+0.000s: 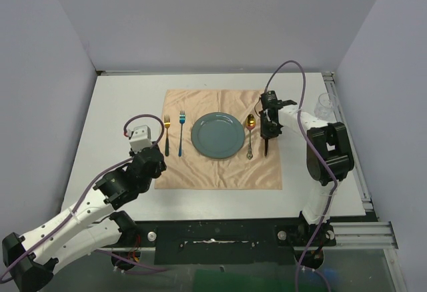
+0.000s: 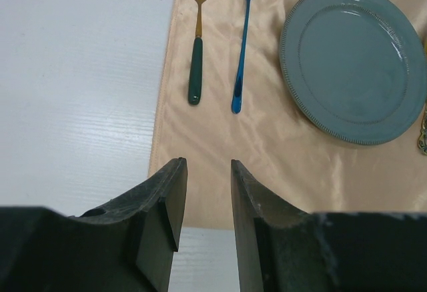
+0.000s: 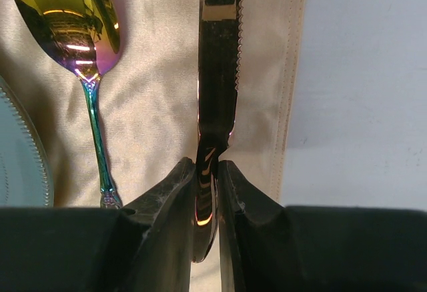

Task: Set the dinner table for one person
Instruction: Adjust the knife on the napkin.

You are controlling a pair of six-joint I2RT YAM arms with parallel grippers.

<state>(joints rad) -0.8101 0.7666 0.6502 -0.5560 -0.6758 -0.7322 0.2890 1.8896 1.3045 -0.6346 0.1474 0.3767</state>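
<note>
On the white dinner table (image 1: 120,105) lies a peach cloth (image 1: 220,169) with a teal plate (image 1: 217,135) in its middle. Left of the plate lie a gold fork (image 1: 167,135) with a dark handle and a blue fork (image 1: 181,132). An iridescent spoon (image 1: 250,135) lies right of the plate. My right gripper (image 3: 208,165) is shut on a dark serrated knife (image 3: 219,59), held over the cloth between the spoon (image 3: 73,25) and the cloth's right hem. My left gripper (image 2: 205,165) is open and holds nothing, hovering over the cloth's near left edge left of the fork handles.
A clear glass (image 1: 325,105) stands near the table's right rail, beyond my right arm. Aluminium rails run along the right and near edges. Grey walls close in the far side and both flanks.
</note>
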